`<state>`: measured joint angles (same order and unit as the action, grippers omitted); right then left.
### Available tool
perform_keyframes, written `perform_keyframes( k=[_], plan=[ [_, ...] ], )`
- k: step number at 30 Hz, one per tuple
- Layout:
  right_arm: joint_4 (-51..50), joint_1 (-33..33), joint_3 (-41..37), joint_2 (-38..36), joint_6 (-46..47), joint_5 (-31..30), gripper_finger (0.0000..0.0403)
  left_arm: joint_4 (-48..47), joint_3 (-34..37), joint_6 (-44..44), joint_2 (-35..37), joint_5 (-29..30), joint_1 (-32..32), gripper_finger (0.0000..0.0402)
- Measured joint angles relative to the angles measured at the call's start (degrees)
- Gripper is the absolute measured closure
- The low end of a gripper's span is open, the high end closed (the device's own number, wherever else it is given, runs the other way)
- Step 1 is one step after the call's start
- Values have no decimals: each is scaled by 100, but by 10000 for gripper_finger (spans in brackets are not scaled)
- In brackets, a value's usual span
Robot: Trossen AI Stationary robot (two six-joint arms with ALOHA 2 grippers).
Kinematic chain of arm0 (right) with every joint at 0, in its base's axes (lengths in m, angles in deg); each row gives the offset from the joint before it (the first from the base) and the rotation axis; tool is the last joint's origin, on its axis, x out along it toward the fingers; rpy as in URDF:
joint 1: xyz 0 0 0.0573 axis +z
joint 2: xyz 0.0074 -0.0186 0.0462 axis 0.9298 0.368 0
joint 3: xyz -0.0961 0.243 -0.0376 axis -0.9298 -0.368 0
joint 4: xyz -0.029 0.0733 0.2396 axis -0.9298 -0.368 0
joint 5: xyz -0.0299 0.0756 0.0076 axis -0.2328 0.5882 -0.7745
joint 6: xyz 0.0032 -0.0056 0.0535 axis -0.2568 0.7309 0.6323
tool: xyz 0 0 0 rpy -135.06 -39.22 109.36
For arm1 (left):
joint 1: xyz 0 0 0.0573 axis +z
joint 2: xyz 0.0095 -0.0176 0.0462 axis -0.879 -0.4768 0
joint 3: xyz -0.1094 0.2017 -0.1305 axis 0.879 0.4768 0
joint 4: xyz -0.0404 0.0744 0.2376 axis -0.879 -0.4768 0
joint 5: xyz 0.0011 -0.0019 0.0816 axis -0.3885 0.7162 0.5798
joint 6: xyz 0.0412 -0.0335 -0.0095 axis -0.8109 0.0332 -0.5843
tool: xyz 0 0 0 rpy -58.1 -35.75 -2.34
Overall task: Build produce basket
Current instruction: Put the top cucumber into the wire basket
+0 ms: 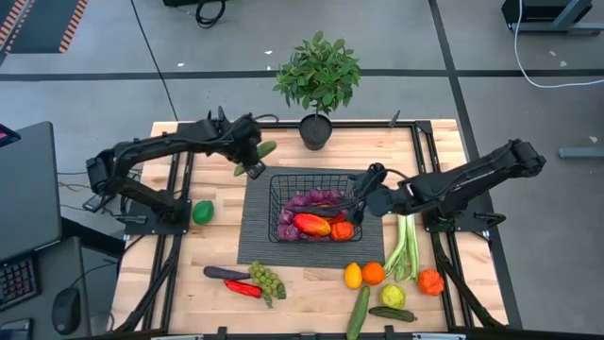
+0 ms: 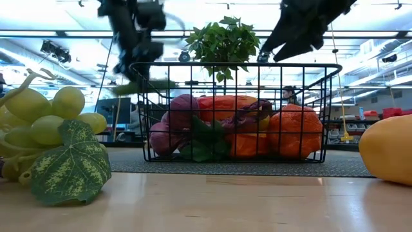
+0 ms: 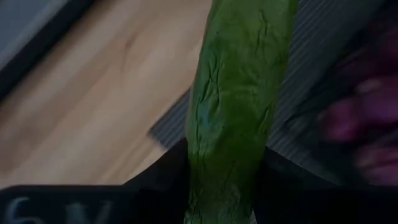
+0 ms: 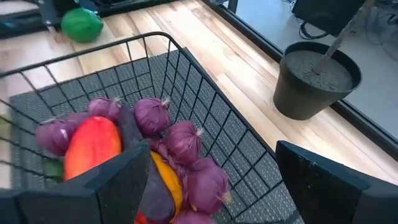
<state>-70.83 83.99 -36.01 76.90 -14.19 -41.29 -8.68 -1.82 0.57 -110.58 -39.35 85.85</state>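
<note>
The left gripper (image 1: pixel 253 157) holds a green cucumber (image 1: pixel 260 156) tight between its fingers, up in the air by the far left corner of the black wire basket (image 1: pixel 276 194). The basket sits on a grey ribbed mat (image 1: pixel 253 227) — purple onions (image 1: pixel 316 198) and a red mango (image 1: pixel 311 224) lie inside. The right gripper (image 1: pixel 363 194) hangs over the basket's right side, fingers wide apart, holding nothing.

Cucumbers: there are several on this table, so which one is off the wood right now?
The cucumber clamped in the left tool, near the basket's far-left corner. The other two cucumbers lie on the table's near edge.
</note>
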Motion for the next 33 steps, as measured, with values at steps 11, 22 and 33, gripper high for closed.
perform_keyframes(
  k=[11, 22, 33],
  plan=[
    [-452, 248, 0, -445, 113, -695, 55, 1566, -471, -593, -79, -102, -1574, 262],
    [-526, 268, 0, -594, 504, -278, 55, 2025, -475, -447, -467, -86, -2433, 258],
    [-754, 268, 2, -682, 506, -212, 55, 2619, -464, -739, -1322, 467, -2603, 224]
  ],
)
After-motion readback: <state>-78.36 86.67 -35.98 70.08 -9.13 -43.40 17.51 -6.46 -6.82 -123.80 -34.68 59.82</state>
